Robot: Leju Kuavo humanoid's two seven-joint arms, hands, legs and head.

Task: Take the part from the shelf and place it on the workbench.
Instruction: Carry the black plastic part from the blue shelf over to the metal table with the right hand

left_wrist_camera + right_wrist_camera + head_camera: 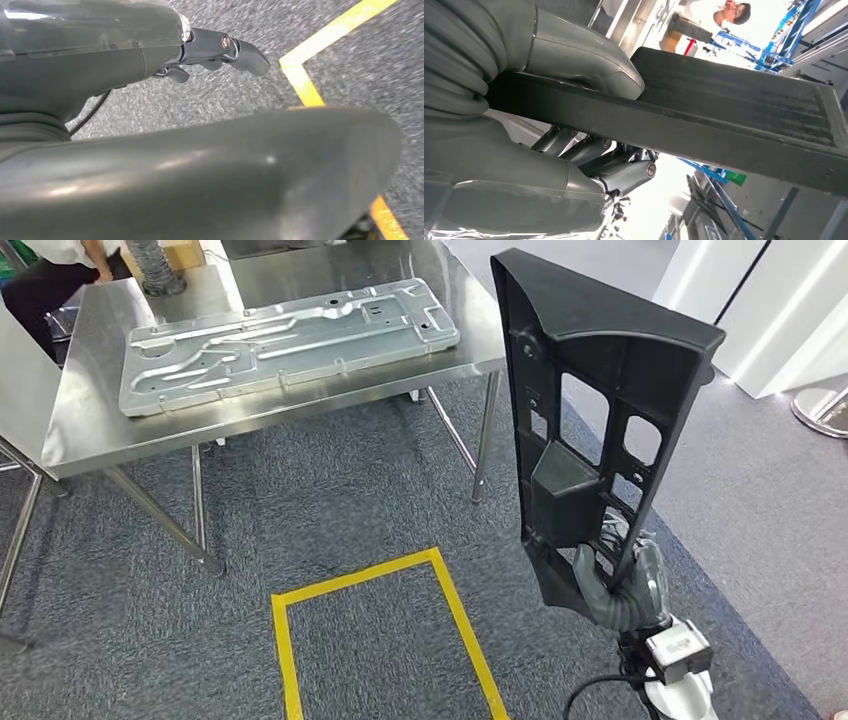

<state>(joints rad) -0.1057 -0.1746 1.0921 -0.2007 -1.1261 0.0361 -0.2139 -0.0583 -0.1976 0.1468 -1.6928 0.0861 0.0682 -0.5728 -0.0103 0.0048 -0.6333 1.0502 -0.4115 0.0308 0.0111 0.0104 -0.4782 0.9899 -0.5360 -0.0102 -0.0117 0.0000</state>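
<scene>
We held the tall black plastic panel with cut-out windows [590,430] upright by its lower end in our right hand [620,585], thumb [589,65] pressed on its edge, over grey carpet beside the stainless steel workbench [90,420]. Our left hand [210,55] held nothing, its fingers loosely curled over the carpet.

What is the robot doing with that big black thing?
The robot's right hand grips a big black plastic part by its lower end and holds it upright. Ahead stands a shiny steel workbench with a flat silver metal panel lying on it. The black part is not on the bench yet. A yellow tape square marks the grey carpet in front. The left hand hangs over the floor, holding nothing.
</scene>
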